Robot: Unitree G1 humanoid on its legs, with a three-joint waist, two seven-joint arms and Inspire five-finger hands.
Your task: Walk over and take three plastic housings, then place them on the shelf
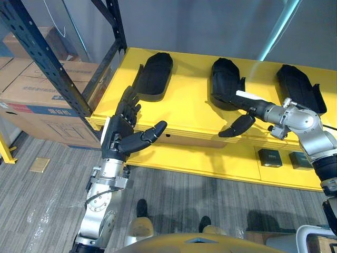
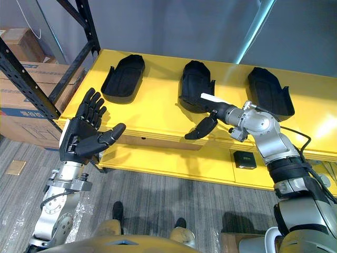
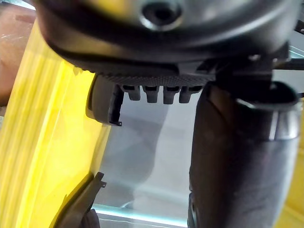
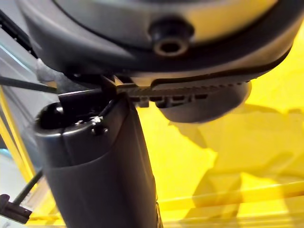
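Lying well apart on the yellow shelf (image 1: 184,113) were three plastic housings (image 1: 156,74); the left hand (image 1: 120,134) hung open at its near edge, the right hand (image 1: 248,112) open beside the middle housing (image 1: 225,79), probably best drawn back without nudging it.

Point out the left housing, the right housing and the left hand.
left housing (image 1: 156,74): left eye view, middle of its shell.
right housing (image 1: 297,87): left eye view, middle of its shell.
left hand (image 1: 117,137): left eye view, its palm.

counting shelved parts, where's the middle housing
Left eye view: the middle housing sits on the yellow shelf between the left housing and right housing, right hand at its near edge.
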